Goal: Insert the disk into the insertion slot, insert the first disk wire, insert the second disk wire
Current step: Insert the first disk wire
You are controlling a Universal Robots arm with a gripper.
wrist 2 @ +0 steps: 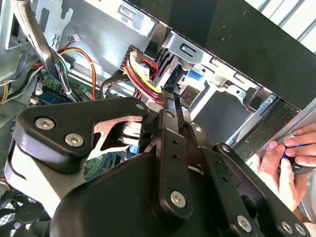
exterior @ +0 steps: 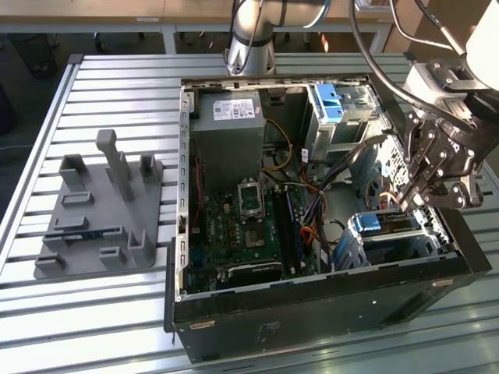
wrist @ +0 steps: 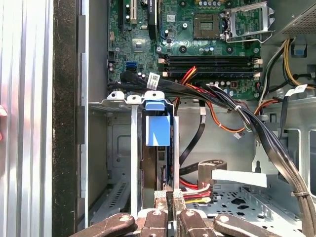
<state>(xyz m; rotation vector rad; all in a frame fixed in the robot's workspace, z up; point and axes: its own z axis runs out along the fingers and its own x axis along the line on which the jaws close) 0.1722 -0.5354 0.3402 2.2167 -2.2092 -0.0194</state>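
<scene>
disk seated in insertion slot, lower right of exterior view. gripper looks pinched narrow on disk wire connector — misalignment could bend pins, or slack bundle snags 1 finger.

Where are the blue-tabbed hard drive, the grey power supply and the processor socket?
Hard drive with blue plastic tab (wrist: 158, 131): first wrist view, on the tab.
Grey boxy power supply (exterior: 226, 148): exterior view, on its grey face.
Square metal processor socket (exterior: 251, 201): exterior view, its centre.

The arm was silver-grey, perhaps white-cased near the wrist, trailing black cables; its black gripper bore silver screws.
</scene>
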